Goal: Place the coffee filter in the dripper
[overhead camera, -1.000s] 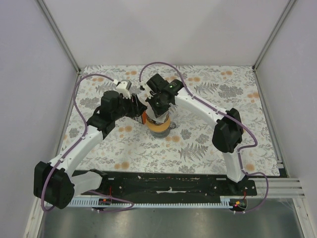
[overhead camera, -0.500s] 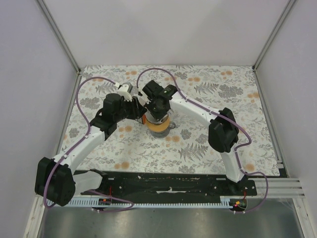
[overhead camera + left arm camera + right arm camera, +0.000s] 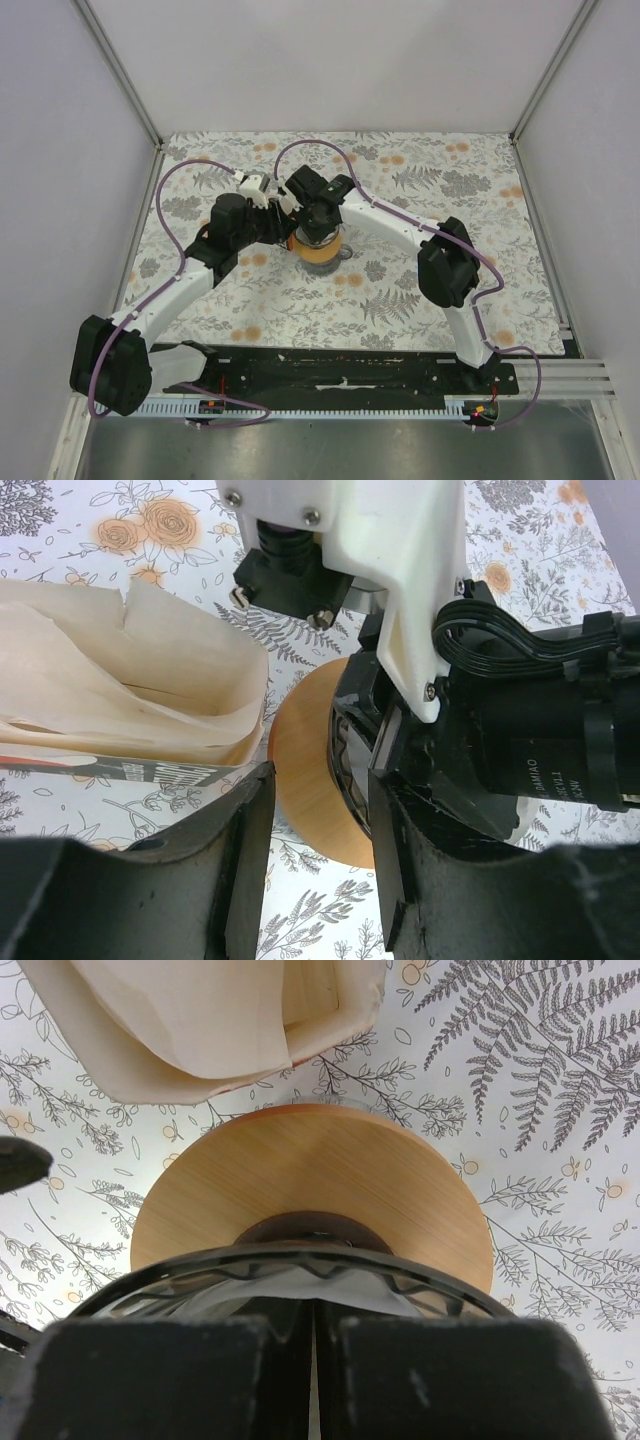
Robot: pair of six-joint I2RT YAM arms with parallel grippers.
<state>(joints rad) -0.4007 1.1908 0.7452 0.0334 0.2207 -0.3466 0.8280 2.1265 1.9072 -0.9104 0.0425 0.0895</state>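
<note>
Right wrist view shows the right gripper [image 3: 312,1325] closed tight, pointing straight down into the mouth of the dripper [image 3: 200,1282]. White paper of the filter [image 3: 300,1286] lies inside the ribbed rim just ahead of the fingertips. A pale sliver seems to run up into the slit between them, so the grip looks to be on the filter's edge. Below, the collar [image 3: 310,1185] rings the glass vessel above the table [image 3: 540,1080], and the carton [image 3: 330,1015] with its cream papers [image 3: 190,1020] lies just beyond.

The left gripper [image 3: 318,880] stands roughly half open beside the dripper, nothing between its jaws, and the carton is near its left finger.

Judging by this, the filter is being seated. The next move calls for letting go without dragging the paper back out, then lifting clear. The left gripper could steady the dripper if it shifts.

From above, the right arm [image 3: 445,265] bends sharply at the elbow and reaches inward, wrist tipped down over the dripper. The left arm [image 3: 165,300] stretches diagonally to meet it, wrist close against the other.
</note>
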